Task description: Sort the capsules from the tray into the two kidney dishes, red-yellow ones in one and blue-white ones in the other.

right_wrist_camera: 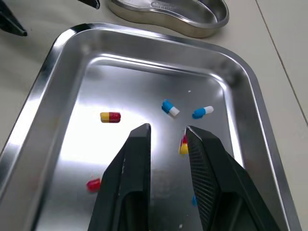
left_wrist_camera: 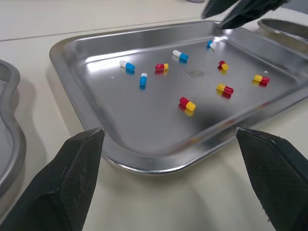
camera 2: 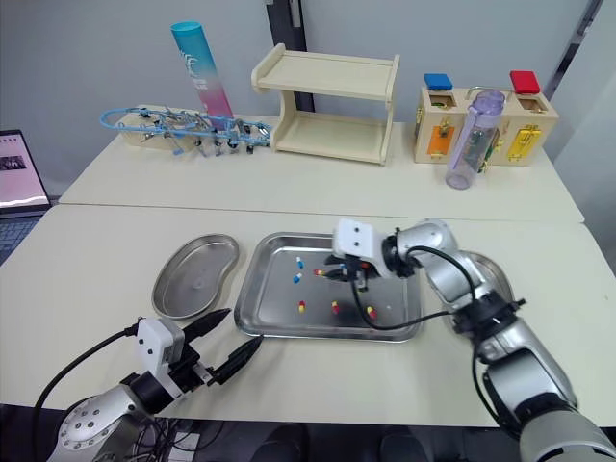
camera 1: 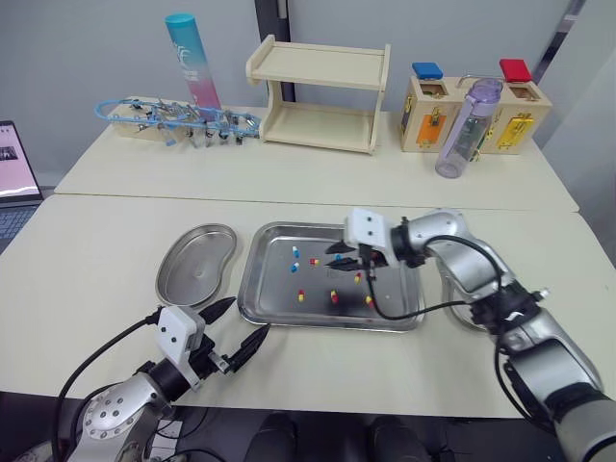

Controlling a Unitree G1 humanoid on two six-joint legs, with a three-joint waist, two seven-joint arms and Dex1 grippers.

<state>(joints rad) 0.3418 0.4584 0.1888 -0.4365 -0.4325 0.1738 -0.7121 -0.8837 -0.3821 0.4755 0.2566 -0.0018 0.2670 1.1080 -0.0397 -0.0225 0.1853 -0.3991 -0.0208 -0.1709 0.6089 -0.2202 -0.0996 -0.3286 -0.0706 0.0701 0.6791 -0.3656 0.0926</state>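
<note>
A steel tray (camera 1: 265, 289) lies in the middle of the near table and holds several loose capsules. Some are red-yellow (left_wrist_camera: 187, 103), others blue-white (left_wrist_camera: 180, 56). An empty kidney dish (camera 1: 197, 262) lies to the tray's left. A second kidney dish (camera 2: 486, 269) lies to its right, partly behind my right arm. My right gripper (right_wrist_camera: 167, 130) hovers low over the tray's far middle, open by a narrow gap with nothing in it. A red-yellow capsule (right_wrist_camera: 183, 144) lies just beside one fingertip. My left gripper (camera 1: 236, 332) is wide open at the tray's near left corner.
On the far table stand a wooden shelf (camera 1: 318, 96), a purple-capped bottle (camera 1: 467, 130), a wooden lock box (camera 1: 481, 111), a tall blue-pink tube (camera 1: 190, 58) and a blue clip rack (camera 1: 173, 120). A laptop (camera 1: 14, 183) sits at the far left edge.
</note>
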